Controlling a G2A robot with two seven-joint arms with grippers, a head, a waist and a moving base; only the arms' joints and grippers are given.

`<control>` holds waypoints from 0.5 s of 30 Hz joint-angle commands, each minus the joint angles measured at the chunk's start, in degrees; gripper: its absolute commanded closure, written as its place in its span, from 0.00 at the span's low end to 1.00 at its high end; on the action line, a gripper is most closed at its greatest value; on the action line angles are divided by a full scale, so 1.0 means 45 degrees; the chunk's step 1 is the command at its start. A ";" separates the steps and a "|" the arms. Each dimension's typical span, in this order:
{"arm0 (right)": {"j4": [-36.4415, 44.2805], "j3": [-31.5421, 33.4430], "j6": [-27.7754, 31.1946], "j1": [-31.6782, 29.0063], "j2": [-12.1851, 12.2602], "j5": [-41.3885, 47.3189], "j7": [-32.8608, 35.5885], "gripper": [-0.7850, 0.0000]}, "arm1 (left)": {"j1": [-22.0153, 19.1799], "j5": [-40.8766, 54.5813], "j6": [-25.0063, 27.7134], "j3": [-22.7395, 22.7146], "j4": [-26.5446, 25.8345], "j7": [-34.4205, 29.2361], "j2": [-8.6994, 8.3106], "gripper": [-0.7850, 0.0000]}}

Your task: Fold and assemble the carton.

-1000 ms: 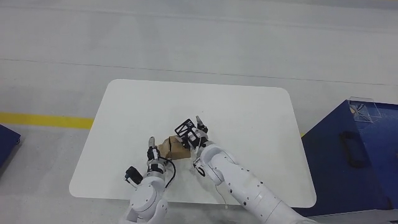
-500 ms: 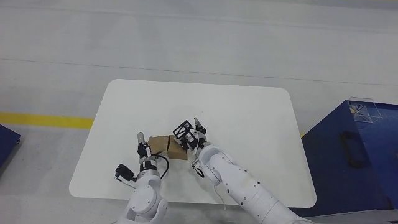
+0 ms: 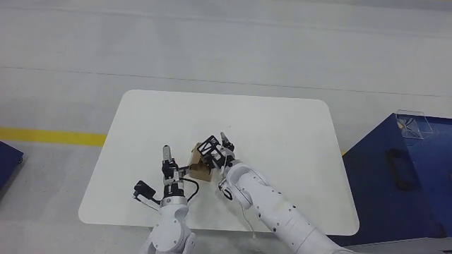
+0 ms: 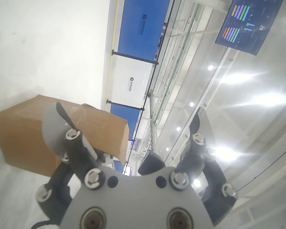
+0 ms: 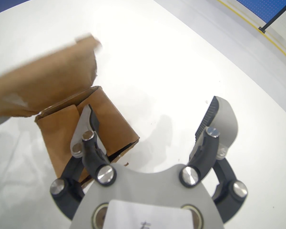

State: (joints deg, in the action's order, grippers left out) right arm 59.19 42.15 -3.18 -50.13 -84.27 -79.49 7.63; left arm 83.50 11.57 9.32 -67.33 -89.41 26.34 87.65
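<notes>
**Carton on the bench, a spread end effector at each side**

The brown carton (image 3: 198, 164) lies on the white bench (image 3: 282, 120), between the two arms. Its side walls are formed into a box shape, and one end is open. At that end a large flap (image 5: 45, 84) stands lifted away from the carton's mouth, and two brown panels sit side by side below the flap.

The right end effector (image 5: 152, 106) is right at the carton's open end. Its fingers are spread wide and grip nothing. One finger (image 5: 89, 117) lies over the seam between the two panels. The other is off to the carton's side, above bare bench.

The left end effector (image 4: 126, 117) is just beside the carton on the opposite side, by a plain closed wall. Its fingers are also far apart and hold nothing. One finger (image 4: 53, 125) shows in front of that wall, but whether it touches the cardboard cannot be told.

A dark blue cabinet (image 3: 402, 176) stands on the floor well apart from the carton, beyond the right arm.
</notes>
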 commanded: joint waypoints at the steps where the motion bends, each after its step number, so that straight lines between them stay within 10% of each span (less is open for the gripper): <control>1: 0.0070 0.0346 -0.0123 -0.0018 0.0078 -0.0070 -0.0068 0.00 | -0.0094 0.0030 -0.0336 0.0113 0.0066 -0.0129 0.0031 0.00; 15: 0.1212 0.3503 0.0525 -0.0929 0.0903 0.0261 0.0576 0.00 | 0.1111 0.1066 -0.1897 -0.0057 -0.2284 -0.2404 -0.0062 0.00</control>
State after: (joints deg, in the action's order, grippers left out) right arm 64.44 57.18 -1.36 -54.03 -80.34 -78.93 9.52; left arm 87.69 14.89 0.90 -66.75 -97.94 15.99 87.45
